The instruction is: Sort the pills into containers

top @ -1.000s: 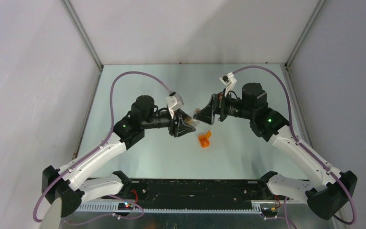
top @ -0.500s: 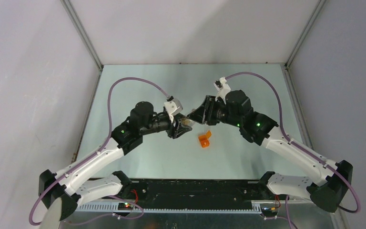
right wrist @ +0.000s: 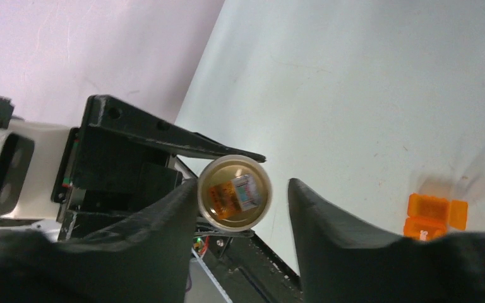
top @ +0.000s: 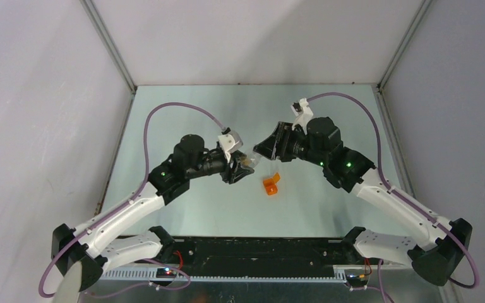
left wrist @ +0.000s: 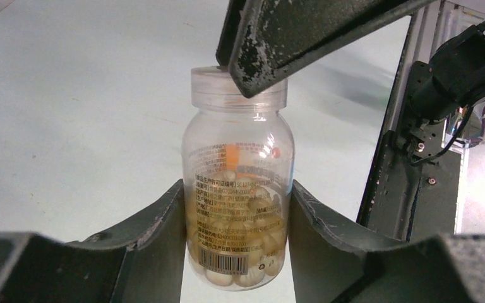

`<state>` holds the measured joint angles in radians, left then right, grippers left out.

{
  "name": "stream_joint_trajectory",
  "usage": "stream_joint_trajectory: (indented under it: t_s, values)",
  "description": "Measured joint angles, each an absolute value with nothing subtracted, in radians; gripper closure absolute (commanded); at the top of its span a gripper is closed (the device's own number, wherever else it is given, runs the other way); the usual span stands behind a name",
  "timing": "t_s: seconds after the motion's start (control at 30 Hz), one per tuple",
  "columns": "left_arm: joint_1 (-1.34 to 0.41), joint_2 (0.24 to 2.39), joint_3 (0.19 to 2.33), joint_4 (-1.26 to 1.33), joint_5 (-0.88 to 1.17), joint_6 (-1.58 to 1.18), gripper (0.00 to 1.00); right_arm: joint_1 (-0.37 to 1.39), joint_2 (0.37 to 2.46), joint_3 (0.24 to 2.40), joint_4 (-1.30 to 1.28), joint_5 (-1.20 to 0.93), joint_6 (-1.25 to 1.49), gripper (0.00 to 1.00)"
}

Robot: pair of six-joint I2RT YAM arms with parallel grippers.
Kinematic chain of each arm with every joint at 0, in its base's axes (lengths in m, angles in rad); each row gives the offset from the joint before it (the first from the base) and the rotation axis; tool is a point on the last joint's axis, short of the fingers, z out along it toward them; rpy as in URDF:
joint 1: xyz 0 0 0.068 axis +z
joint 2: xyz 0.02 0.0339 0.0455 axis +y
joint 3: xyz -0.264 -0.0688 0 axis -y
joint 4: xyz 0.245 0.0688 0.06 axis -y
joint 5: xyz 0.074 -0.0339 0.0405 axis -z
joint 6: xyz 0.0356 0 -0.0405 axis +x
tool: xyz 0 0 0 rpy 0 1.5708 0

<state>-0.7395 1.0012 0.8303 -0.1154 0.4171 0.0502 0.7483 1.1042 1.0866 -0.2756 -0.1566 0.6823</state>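
My left gripper is shut on the see-through vial and holds it above the table. Pale pills fill the vial's lower part. In the top view the vial lies between the two grippers. My right gripper is open, its jaws on either side of the vial's top end. The left finger is close against the top end and there is a gap on the right. One right finger overlaps the vial's rim. The orange box lies open on the table, just right of the vial, and also shows in the right wrist view.
The pale green table is walled by grey panels left, right and back. A black rail with the arm bases runs along the near edge.
My left gripper moved slightly down and left with the vial. My right wrist turned and shifted a little around the vial's top end. The orange box has not moved.
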Motion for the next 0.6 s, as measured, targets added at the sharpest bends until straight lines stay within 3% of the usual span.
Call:
stream_joint_trajectory:
  t_s: [0.13,0.23,0.3,0.33,0.43,0.53,0.6]
  values:
    - [-0.739,1.006,0.830,-0.118,0.422,0.050,1.00,0.744,1.109,1.087,-0.272,-0.200,0.680,0.29]
    - [-0.739,1.006,0.830,-0.117,0.423,0.050,1.00,0.743,1.123,1.087,-0.275,-0.222,0.673,0.29]
    - [-0.739,1.006,0.830,-0.117,0.424,0.050,1.00,0.743,1.130,1.087,-0.279,-0.236,0.668,0.46]
    - [-0.739,1.006,0.830,-0.117,0.426,0.050,1.00,0.742,1.132,1.087,-0.279,-0.246,0.662,0.63]
    - [-0.739,1.008,0.830,-0.120,0.441,0.051,1.00,0.733,1.133,1.089,-0.281,-0.289,0.646,0.91]
    - [-0.737,1.008,0.830,-0.119,0.467,0.049,1.00,0.708,1.130,1.090,-0.299,-0.344,0.603,0.96]
    - [-0.737,1.011,0.830,-0.120,0.499,0.049,0.99,0.696,1.121,1.090,-0.307,-0.392,0.558,0.91]
